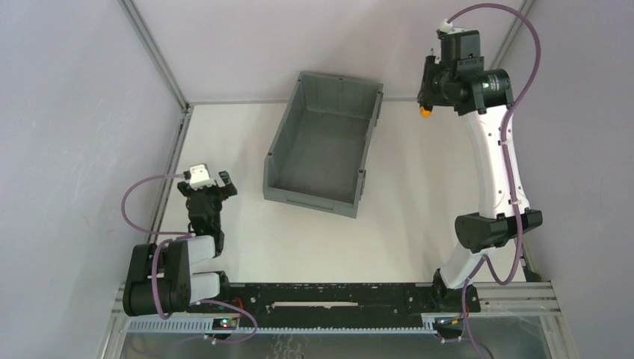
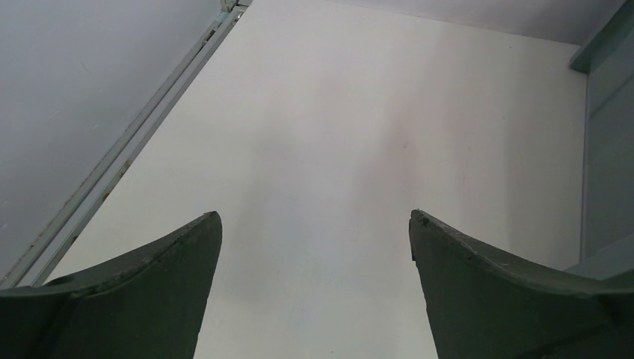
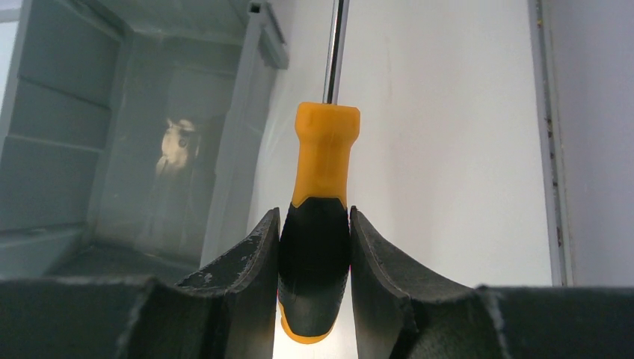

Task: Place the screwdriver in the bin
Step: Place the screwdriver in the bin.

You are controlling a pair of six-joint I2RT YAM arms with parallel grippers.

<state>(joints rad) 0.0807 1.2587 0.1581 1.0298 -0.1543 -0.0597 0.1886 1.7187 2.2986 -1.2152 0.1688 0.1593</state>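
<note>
Top external: right gripper (image 1: 429, 96) raised at far right of table (image 1: 419, 217), just beside far right corner of grey bin (image 1: 278, 146), not above it. Orange end of screwdriver (image 1: 425, 112) poking out under the fingers.

Right wrist: clamped on black grip of screwdriver, one pad (image 3: 250, 254) pressed on each side. Orange collar and metal shaft sticking out past fingertips, pointing away over white tabletop. Shaft tip cut off by top of frame. Bin wall to left of shaft, apart from it. Screwdriver outside bin.

Top external: left gripper (image 1: 212, 183) low at near left of table, left of bin's near left corner, apart from it.

Left wrist: fingers (image 2: 149, 292) spread wide, only tabletop between them. Sliver of bin wall at right edge.
</note>
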